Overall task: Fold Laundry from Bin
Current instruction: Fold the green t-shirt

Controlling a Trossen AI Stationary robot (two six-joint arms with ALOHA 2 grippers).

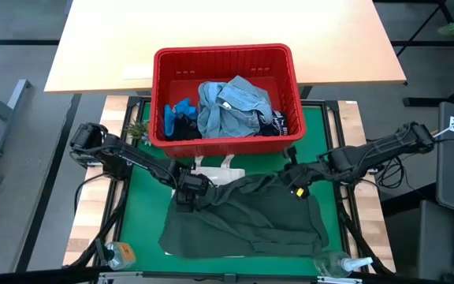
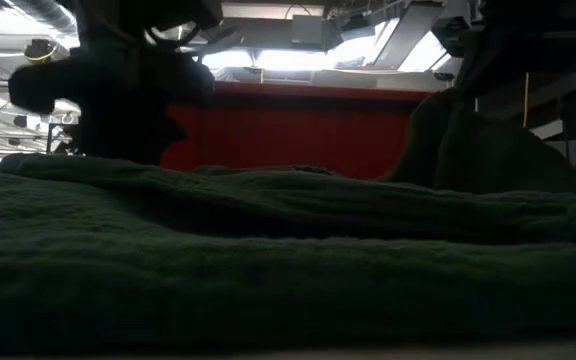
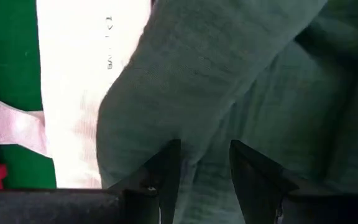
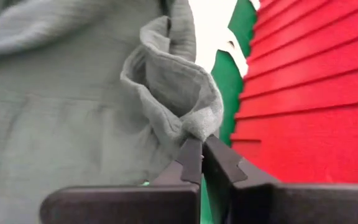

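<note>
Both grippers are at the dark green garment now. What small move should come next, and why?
Probably close the left gripper on the dark green garment: its fingers sit open around a fold, while the right gripper is already shut on the other corner. With both corners held, the cloth could be spread.

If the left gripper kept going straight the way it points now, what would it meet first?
Most likely the dark green garment: it fills the left wrist view directly ahead of the left gripper, whose fingers stand apart on the cloth. Depth is hard to judge.

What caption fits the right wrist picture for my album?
Right gripper fingers pinch a fold of the dark green garment beside the red bin.
</note>
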